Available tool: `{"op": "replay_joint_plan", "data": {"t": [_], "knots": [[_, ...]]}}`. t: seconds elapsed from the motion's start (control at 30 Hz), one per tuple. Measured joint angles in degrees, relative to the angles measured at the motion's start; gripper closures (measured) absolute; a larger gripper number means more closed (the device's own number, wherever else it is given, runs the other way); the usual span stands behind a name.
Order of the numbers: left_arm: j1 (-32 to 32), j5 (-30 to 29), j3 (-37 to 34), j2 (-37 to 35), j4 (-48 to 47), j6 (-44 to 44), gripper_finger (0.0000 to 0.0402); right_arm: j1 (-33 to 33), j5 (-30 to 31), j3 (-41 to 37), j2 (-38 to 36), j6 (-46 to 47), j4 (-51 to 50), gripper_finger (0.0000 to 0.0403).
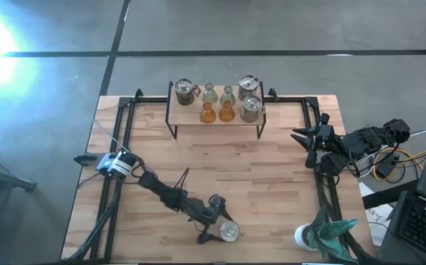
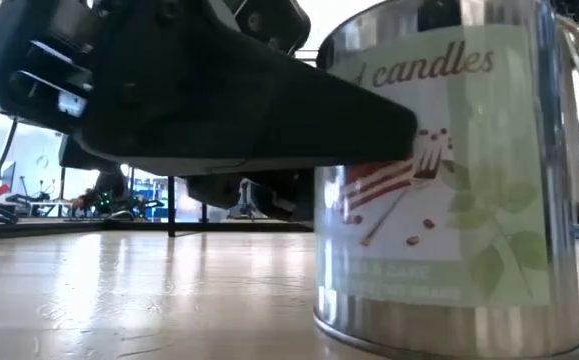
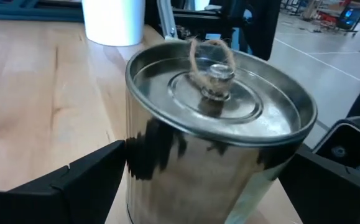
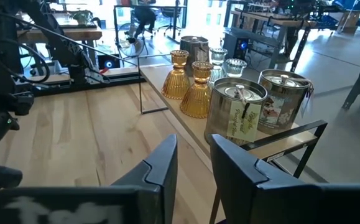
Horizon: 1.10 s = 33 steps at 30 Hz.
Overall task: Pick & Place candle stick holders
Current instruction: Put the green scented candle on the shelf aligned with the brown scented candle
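A silver lidded candle stick holder (image 1: 229, 232) (image 3: 229, 149) with a green label (image 2: 469, 200) stands upright on its base near the table's front edge. My left gripper (image 1: 220, 227) (image 3: 214, 171) is open and reaches level toward it, with one finger on each side of its wall. Several more candle stick holders stand on a raised shelf (image 1: 176, 121) at the far edge: three silver ones (image 1: 251, 109), two amber (image 1: 207, 112) and two pale green (image 1: 210, 93). My right gripper (image 1: 301, 138) (image 4: 194, 168) waits partly open at the table's right edge, holding nothing. My left gripper has its fingers (image 3: 92, 180) beside the silver holder's side wall (image 3: 161, 168), high on the tin, coming level from the table's left. I cannot tell whether either finger touches the wall. The holder stands upright on the table.
A white pot (image 1: 304, 237) (image 3: 113, 22) with a teal plant stands at the front right, close to the silver holder. Black frame rails (image 1: 124, 125) run along the table's left and right sides. Bare wood (image 1: 235, 169) lies between the shelf and the front edge.
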Motion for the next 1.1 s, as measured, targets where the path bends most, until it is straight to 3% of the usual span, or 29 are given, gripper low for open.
{"op": "replay_joint_plan", "data": {"t": [0.37,0.6,0.9,1.1], "knots": [[1.31,1.42,3.17,1.61,-0.31,0.35,0.0003,0.00,-0.02,0.00,0.00,0.00,0.00,0.0323],[2.85,1.29,3.78,2.27,0.17,-0.65,0.0047,-0.02,-0.01,0.00,0.00,0.00,0.01,0.0335],[3.56,-10.73,2.44,2.21,0.25,-3.21,0.0047,0.00,0.00,0.00,0.00,0.00,0.00,0.0322],[4.79,-18.50,0.40,2.01,0.69,-9.35,0.0043,0.00,0.00,-0.01,-0.02,0.00,0.00,0.0313]]}}
